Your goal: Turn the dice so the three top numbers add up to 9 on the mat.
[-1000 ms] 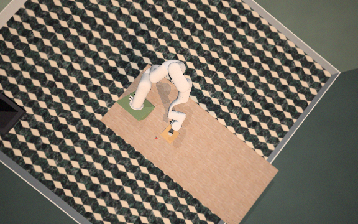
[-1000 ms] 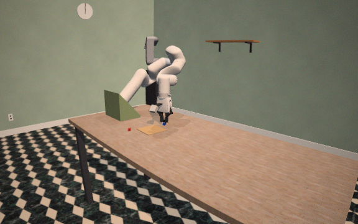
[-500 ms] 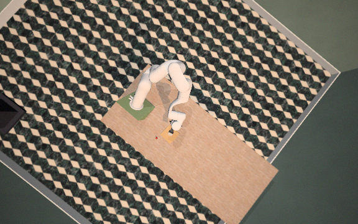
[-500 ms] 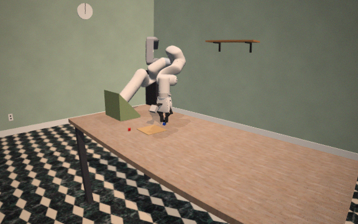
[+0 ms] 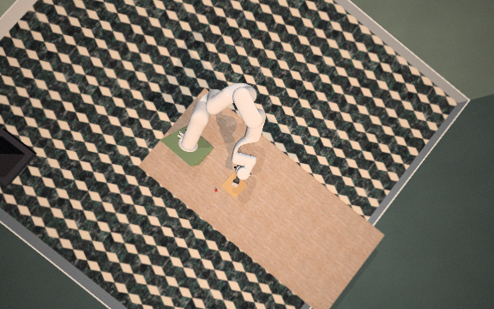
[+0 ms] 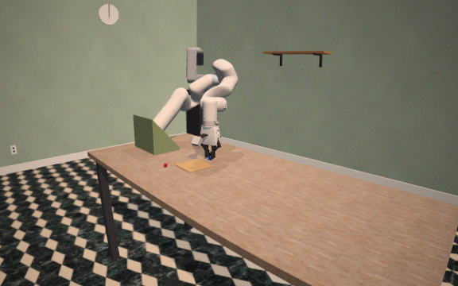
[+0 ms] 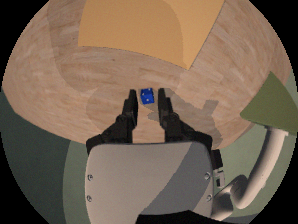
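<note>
My gripper (image 6: 210,154) (image 7: 147,96) points down beside the mat, partly open. A blue die (image 6: 210,158) (image 7: 147,96) is between its fingertips, with a gap on each side in the wrist view. White pips show on it, but I cannot read its top number surely. The orange mat (image 5: 235,193) (image 6: 192,167) (image 7: 130,27) lies flat, with no die seen on it. A red die (image 5: 216,190) (image 6: 165,165) lies on the table off the mat, its number too small to read. I see no third die. The arm hides part of the mat in the top view.
A green wedge-shaped block (image 5: 195,160) (image 6: 143,137) (image 7: 275,107) stands at the arm's base end of the wooden table (image 5: 298,223) (image 6: 293,199). The arm's shadow falls across the table and part of the mat.
</note>
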You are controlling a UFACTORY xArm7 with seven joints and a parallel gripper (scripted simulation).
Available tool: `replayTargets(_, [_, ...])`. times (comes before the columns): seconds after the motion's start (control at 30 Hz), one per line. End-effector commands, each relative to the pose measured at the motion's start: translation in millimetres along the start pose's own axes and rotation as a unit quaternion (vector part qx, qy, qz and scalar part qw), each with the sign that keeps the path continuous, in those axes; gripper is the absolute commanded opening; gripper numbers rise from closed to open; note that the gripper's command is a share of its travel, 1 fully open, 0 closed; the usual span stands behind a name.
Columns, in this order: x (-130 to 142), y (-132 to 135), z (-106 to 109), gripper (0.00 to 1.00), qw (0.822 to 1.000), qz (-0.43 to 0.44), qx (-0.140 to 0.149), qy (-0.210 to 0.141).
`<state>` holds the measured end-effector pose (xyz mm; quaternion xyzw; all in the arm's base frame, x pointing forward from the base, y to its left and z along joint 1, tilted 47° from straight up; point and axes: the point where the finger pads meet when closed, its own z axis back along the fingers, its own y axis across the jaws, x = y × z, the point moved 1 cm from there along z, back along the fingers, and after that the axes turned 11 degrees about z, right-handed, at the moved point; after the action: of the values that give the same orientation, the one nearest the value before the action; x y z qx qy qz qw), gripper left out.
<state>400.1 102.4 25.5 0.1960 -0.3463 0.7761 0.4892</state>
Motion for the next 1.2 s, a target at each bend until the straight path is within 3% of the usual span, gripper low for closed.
replayTargets(0.0, [-1.1,-0.9,-3.7,0.31,1.0,0.0,-0.002,0.001])
replayTargets(1.17, [-1.1,-0.9,-7.9,0.31,1.0,0.0,-0.002,0.001])
